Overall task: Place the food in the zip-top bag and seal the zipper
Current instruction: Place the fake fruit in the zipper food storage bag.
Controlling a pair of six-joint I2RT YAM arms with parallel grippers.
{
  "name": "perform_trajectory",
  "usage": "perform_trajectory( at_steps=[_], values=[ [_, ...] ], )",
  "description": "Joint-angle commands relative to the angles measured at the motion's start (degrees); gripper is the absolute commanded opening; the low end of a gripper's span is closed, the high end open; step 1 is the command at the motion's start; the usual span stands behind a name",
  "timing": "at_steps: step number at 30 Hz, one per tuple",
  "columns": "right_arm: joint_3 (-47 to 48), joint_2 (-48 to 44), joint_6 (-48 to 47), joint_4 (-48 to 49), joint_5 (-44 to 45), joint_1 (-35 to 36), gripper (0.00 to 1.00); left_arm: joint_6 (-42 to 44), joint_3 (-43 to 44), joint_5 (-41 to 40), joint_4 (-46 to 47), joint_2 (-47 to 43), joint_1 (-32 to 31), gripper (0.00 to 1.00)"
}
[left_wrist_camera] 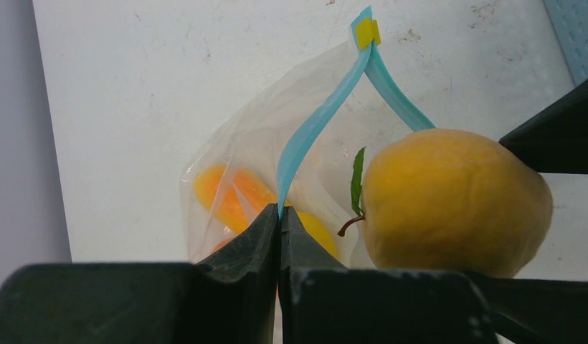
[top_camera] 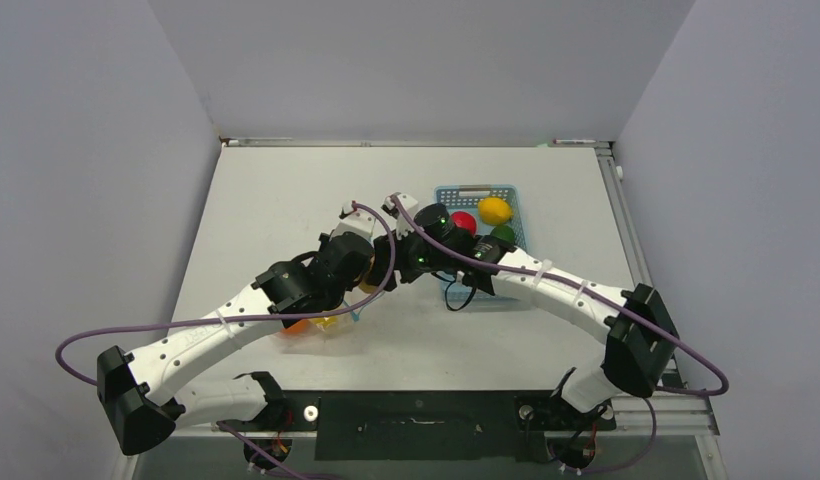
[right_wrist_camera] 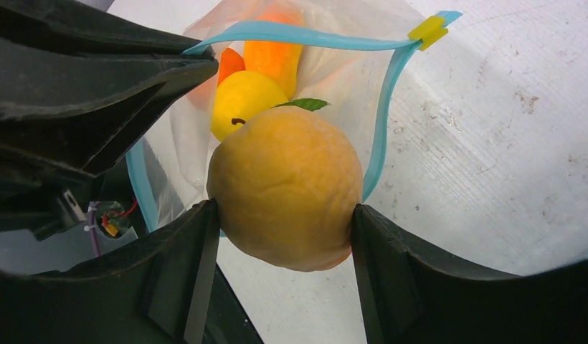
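"Judging from the zip-top bag [left_wrist_camera: 262, 136], how far along is this?"

"Partway, I'd say. Orange pieces [left_wrist_camera: 226, 193] and a yellow piece [right_wrist_camera: 244, 100] lie inside it already. The bag rests on the surface [top_camera: 286, 200] under the left arm, with its mouth gaping."

"What keeps the mouth open?"

"The left hand [left_wrist_camera: 280, 215]. Its fingers are pressed fully together on one lip of the zipper [left_wrist_camera: 313, 129], lifting that strip away from the other. The yellow slider [left_wrist_camera: 366, 32] sits at the far end."

"And the right hand [right_wrist_camera: 284, 211]?"

"It is spread about as wide as a yellow-orange fruit [right_wrist_camera: 284, 186] with a green leaf, which it grips on both sides. The fruit hangs right at the bag's mouth, between the two blue lips as far as I can tell. I can't say whether it has passed them."

"What is left, then?"

"That fruit has to drop in. A red piece [top_camera: 464, 222], a lemon [top_camera: 495, 210] and a dark green piece [top_camera: 503, 236] lie in the blue basket [top_camera: 474, 192], well apart from the bag. After those, the zipper needs closing along its whole length."
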Motion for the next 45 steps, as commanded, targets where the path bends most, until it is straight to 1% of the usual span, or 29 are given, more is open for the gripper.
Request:
perform_trajectory(
  at_steps=[1, 6, 12, 15, 16, 18, 21, 24, 26, 34, 38, 42, 45],
  values=[
    [0.18, 2.18, 2.65, 6.97, -0.53, 1.09, 0.42, -0.17, 0.46, -0.25, 1.52, -0.84, -0.12, 0.0],
    [0.76, 4.71, 4.45, 9.23, 0.77, 1.76, 0.45, -0.15, 0.47, -0.33, 1.58, -0.96, -0.15, 0.0],
    [0.88, 6.32, 6.87, 11.32, 5.16, 2.15, 0.5, -0.15, 0.46, -0.27, 1.56, -1.35, -0.12, 0.0],
    [0.96, 6.87, 8.0, 12.31, 6.51, 2.27, 0.56, -0.05, 0.42, -0.2, 1.53, -1.31, -0.16, 0.0],
    [1.0, 7.13, 8.5, 12.67, 6.72, 2.28, 0.59, -0.06, 0.47, -0.17, 1.53, -1.33, -0.15, 0.0],
    [1.16, 7.58, 9.2, 13.14, 6.93, 2.33, 0.67, -0.07, 0.47, -0.16, 1.5, -1.3, -0.22, 0.0],
    [1.18, 8.1, 9.93, 13.7, 7.2, 2.5, 0.76, -0.07, 0.46, -0.14, 1.5, -1.31, -0.2, 0.0],
    [1.08, 8.13, 10.22, 13.85, 7.62, 2.62, 0.88, -0.07, 0.42, -0.14, 1.55, -1.44, -0.18, 0.0],
    [0.95, 8.13, 10.31, 13.76, 7.87, 2.65, 0.92, -0.07, 0.45, -0.2, 1.5, -1.47, -0.19, 0.0],
    [-0.42, 4.56, 9.97, 12.46, 9.73, 2.72, 0.94, -0.07, 0.42, -0.21, 1.52, -1.22, -0.19, 0.0],
    [-1.66, 1.62, 9.93, 10.51, 12.52, 2.72, 0.95, -0.07, 0.42, -0.21, 1.52, -0.94, -0.18, 0.0],
    [-3.18, -0.42, 10.72, 7.55, 16.46, 2.72, 0.92, -0.15, 0.42, -0.33, 1.51, -0.84, -0.1, 0.0],
    [-5.14, -1.68, 11.51, 7.23, 17.56, 2.7, 0.89, -0.15, 0.42, -0.34, 1.57, -0.8, -0.1, 0.0]
  ],
)
